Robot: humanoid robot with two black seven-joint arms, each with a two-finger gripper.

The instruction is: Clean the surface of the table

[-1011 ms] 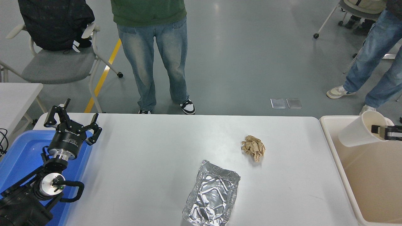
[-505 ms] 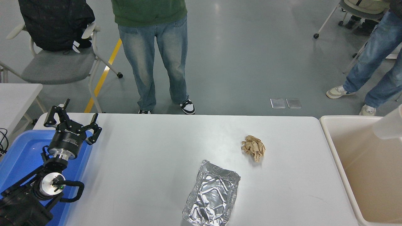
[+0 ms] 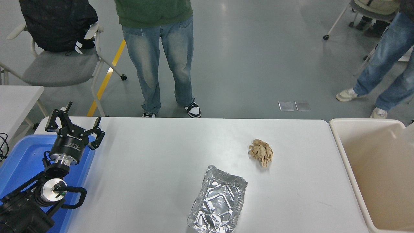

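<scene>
The table surface (image 3: 155, 152) is a wide white tabletop with rounded corners. On it lie a crumpled brown paper ball (image 3: 261, 152) right of centre and an empty foil tray (image 3: 218, 204) near the front edge. My left gripper (image 3: 75, 125) is parked at the lower left over the table's left edge, open and empty. My right arm and gripper are out of view. A pale sliver (image 3: 409, 132) shows at the right edge above the beige bin; it is part of the white cup.
A beige bin (image 3: 343, 155) stands off the table's right end. A blue bin (image 3: 19, 158) sits at the left under my left arm. A person in jeans (image 3: 158, 58) stands at the far side, another at the upper right. A chair (image 3: 58, 68) stands at the back left.
The white cup and the right gripper holding it over the beige bin have moved right, the gripper out of the picture and the cup partly out. The left arm, paper ball and foil tray have not moved.
</scene>
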